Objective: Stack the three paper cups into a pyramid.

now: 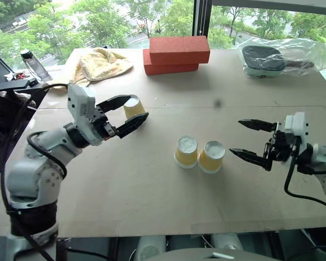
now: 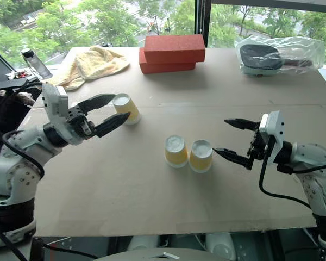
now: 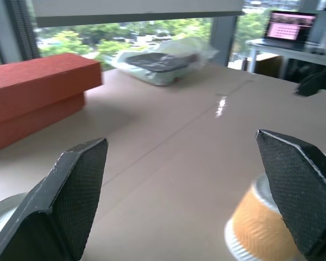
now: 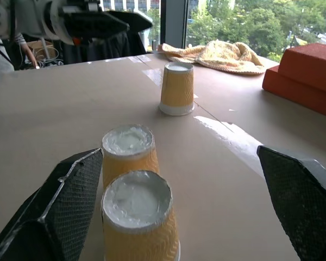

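Two cups (image 1: pixel 199 153) upside down, touching, mid-table; third cup (image 1: pixel 133 106) outside open left gripper (image 1: pixel 125 113) fingers, ungrasped. Right gripper (image 1: pixel 252 140) open, level, beside pair.

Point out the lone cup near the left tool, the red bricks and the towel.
lone cup (image 1: pixel 133 107), left eye view, yellow side.
red bricks (image 1: pixel 179 50), left eye view, top brick.
towel (image 1: pixel 100 64), left eye view, middle.
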Robot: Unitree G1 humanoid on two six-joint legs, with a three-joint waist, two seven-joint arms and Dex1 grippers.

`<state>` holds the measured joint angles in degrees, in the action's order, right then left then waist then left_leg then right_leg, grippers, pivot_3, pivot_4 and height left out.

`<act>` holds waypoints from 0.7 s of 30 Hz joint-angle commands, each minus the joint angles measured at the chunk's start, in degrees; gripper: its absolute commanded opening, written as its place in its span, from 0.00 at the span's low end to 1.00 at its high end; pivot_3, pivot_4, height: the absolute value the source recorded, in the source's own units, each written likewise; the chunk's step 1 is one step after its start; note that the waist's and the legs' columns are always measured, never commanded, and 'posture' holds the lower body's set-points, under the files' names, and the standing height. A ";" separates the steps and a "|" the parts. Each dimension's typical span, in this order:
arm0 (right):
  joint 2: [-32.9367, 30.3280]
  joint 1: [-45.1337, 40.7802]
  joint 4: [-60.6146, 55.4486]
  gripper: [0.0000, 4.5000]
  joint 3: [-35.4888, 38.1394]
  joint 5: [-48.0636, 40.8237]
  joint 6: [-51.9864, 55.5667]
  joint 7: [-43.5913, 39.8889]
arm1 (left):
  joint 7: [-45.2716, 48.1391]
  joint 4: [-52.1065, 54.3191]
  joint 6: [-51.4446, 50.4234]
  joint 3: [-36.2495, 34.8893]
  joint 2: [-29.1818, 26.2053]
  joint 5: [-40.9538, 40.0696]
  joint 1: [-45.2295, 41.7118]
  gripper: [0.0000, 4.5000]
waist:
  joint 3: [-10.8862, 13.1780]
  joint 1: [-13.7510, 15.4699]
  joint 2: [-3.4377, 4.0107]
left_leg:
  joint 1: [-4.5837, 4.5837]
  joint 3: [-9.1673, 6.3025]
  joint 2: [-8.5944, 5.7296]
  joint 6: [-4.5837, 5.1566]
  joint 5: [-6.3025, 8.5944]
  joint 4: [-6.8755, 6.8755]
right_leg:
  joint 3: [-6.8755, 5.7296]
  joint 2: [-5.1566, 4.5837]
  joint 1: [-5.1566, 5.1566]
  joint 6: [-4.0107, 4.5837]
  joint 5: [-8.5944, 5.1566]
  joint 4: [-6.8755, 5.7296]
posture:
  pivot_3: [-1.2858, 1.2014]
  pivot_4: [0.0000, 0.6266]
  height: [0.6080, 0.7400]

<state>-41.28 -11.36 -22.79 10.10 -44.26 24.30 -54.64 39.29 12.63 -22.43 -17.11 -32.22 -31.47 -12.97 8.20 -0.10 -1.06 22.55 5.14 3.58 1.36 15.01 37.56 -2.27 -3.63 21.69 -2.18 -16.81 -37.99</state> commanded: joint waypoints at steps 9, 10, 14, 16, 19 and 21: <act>1.36 -1.19 -2.25 1.00 -0.29 -1.47 2.77 1.69 | -10.33 -11.89 16.75 4.20 6.09 15.47 -2.67 1.00 | 0.05 1.02 -0.20 | 0.18 -0.11 -0.07 0.02 0.01 0.02 | -0.20 -0.23 0.02 -0.01 0.00 0.04 | 0.52 0.24 0.93; 1.47 -1.15 -2.30 1.00 -0.43 -1.29 2.70 1.71 | -10.46 -13.38 17.41 4.55 6.21 16.01 -3.35 1.00 | 0.05 0.98 -0.19 | 0.18 -0.13 -0.08 0.02 0.01 0.04 | -0.22 -0.23 0.02 -0.01 0.00 0.03 | 0.52 0.24 0.93; 1.80 -1.13 -2.54 1.00 -0.74 -0.66 2.43 1.91 | -9.78 -19.13 20.25 5.75 7.42 16.80 -6.86 1.00 | 0.05 0.93 -0.19 | 0.17 -0.17 -0.10 0.02 0.00 0.07 | -0.26 -0.19 0.01 -0.01 0.00 -0.01 | 0.52 0.24 0.93; 1.95 -1.10 -2.72 1.00 -0.80 -0.46 2.40 2.04 | -9.64 -22.46 21.41 6.21 8.01 17.09 -9.28 1.00 | 0.05 0.93 -0.19 | 0.18 -0.17 -0.21 0.02 0.01 0.07 | -0.32 -0.19 0.01 -0.01 0.00 0.00 | 0.52 0.24 0.93; 2.21 -1.10 -2.89 1.00 -0.89 -0.12 2.38 2.25 | -9.31 -27.86 23.27 7.02 8.52 18.06 -12.67 1.00 | 0.05 0.91 -0.20 | 0.19 -0.20 -0.25 0.02 0.00 0.09 | -0.47 -0.19 0.01 -0.02 0.01 0.00 | 0.52 0.24 0.93; 2.38 -1.08 -2.93 1.00 -0.74 0.06 2.26 2.43 | -9.39 -32.15 24.87 7.34 9.21 18.60 -15.27 1.00 | 0.05 0.90 -0.20 | 0.19 -0.18 -0.26 0.02 0.00 0.10 | -0.50 -0.21 0.01 -0.02 0.01 0.01 | 0.52 0.24 0.93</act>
<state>-39.00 -11.82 -23.78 8.72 -43.91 27.25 -52.31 29.85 -16.81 -0.28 -10.15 -23.52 -13.53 -26.08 8.25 0.81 -1.26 22.75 4.96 3.31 1.38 15.01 37.66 -2.79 -3.84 21.70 -2.21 -16.80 -37.98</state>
